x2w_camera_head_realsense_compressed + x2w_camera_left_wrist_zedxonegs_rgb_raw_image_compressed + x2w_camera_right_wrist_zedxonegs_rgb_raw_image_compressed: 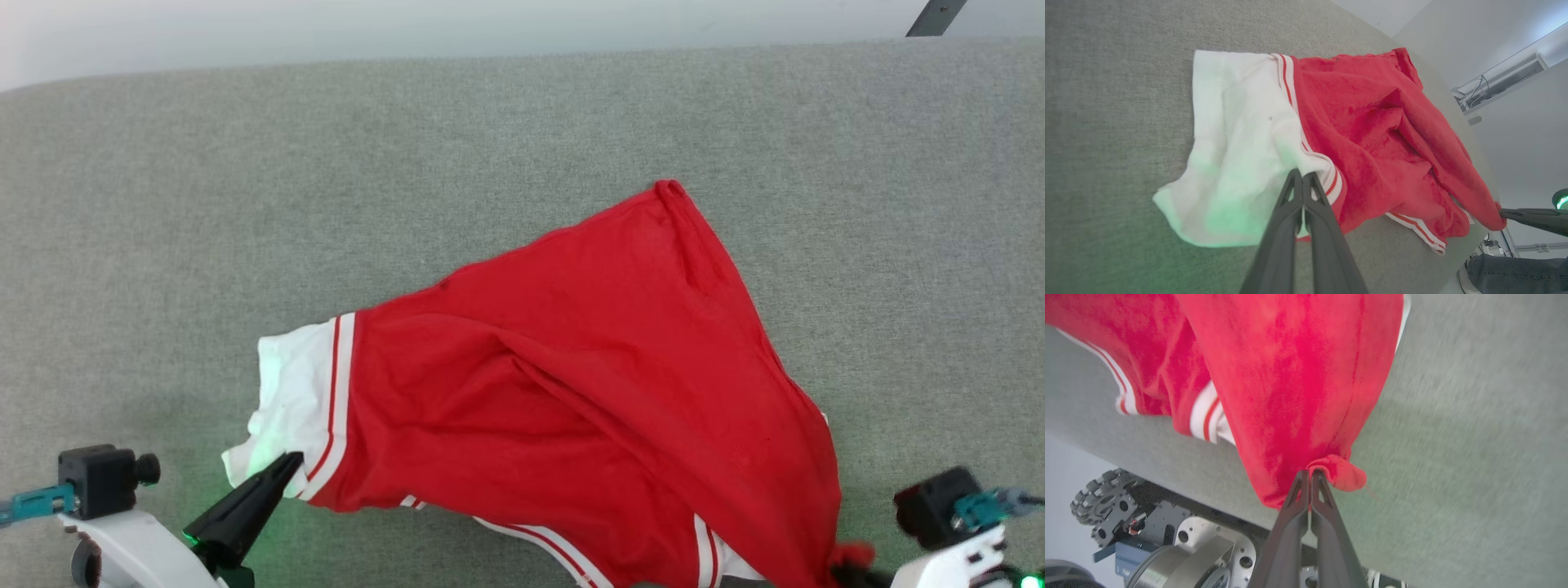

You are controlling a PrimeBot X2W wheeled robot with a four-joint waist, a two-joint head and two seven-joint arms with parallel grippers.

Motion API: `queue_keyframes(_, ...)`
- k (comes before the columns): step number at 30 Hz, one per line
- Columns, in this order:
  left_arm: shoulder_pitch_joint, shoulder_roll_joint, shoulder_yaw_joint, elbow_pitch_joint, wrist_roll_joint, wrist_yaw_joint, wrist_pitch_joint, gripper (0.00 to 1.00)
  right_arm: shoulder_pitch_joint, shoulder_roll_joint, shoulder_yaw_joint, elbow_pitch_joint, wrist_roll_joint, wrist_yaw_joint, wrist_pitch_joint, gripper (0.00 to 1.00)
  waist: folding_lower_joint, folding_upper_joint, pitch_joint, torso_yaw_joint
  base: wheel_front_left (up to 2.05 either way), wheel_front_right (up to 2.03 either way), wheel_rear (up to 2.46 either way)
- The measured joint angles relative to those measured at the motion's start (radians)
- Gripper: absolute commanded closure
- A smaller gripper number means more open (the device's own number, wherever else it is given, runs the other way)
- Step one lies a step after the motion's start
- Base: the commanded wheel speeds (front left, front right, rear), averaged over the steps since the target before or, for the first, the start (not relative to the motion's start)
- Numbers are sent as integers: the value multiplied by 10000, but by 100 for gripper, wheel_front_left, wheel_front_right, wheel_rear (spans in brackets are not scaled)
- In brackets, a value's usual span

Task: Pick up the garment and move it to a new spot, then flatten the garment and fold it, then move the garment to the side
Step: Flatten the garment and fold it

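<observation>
1. Garment [588, 392] position: it lies crumpled across the lower middle and lower right of the head view on the grey padded surface [245, 204]. It is not yet flat, and a long ridge runs down its middle.
2. Left gripper [292, 460]: at the lower left of the head view its fingers are pressed together on the white lining [1237, 134] turned out beside the striped band. The bite looks thin, taking only the edge of the cloth. A sharp outward tug could pull the lining free and let that corner drop back.
3. Right gripper [1310, 473]: at the lower right of the head view its fingers are closed on a small red bunch of fabric. A bunched pinch may hold more than one layer. Spreading from it could then drag an under-layer along and leave a hidden fold.
4. Edge risk: in the right wrist view the gripped corner sits close to the near edge of the surface, with the robot's base [1167, 539] just beyond. Drawing it further that way could let cloth hang off the edge.
5. Uneven pull: if one arm leads the other, the middle ridge would likely tighten into a diagonal crease instead of flattening.
6. Lining: if the white inside is left turned out, any later fold would probably come out lopsided.
</observation>
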Motion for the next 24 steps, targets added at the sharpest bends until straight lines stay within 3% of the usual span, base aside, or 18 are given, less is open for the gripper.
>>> queue_keyframes(1, 8, -10, -2, 6, 0, 0, 0, 100, -203, -84, 42, -21, -46, 0, -217, 0, 0, 1, -14, -9, 0, 0, 0)
queue_keyframes(9, 81, -127, 226, -105, 73, 0, 0, 100, -983, -485, -1220, -1409, -123, 0, -282, 0, 0, 0, 124, 225, 0, 0, 0)
queue_keyframes(14, 47, -188, 360, -236, 123, 0, 0, 100, -2726, -769, -1755, -1651, -221, 0, -268, 0, 0, 0, 350, 519, 0, 0, 0)
queue_keyframes(17, -51, -213, 387, -280, 144, 0, 0, 100, -4172, -901, -1306, -941, -677, 2, -807, 0, 0, 0, 528, 687, 0, 0, 0)
queue_keyframes(24, -304, -217, 359, -339, 159, 0, 2, 100, -7052, 10, 265, 2247, -2056, 0, -2324, 0, 0, 0, 1003, 991, 0, 0, 0)
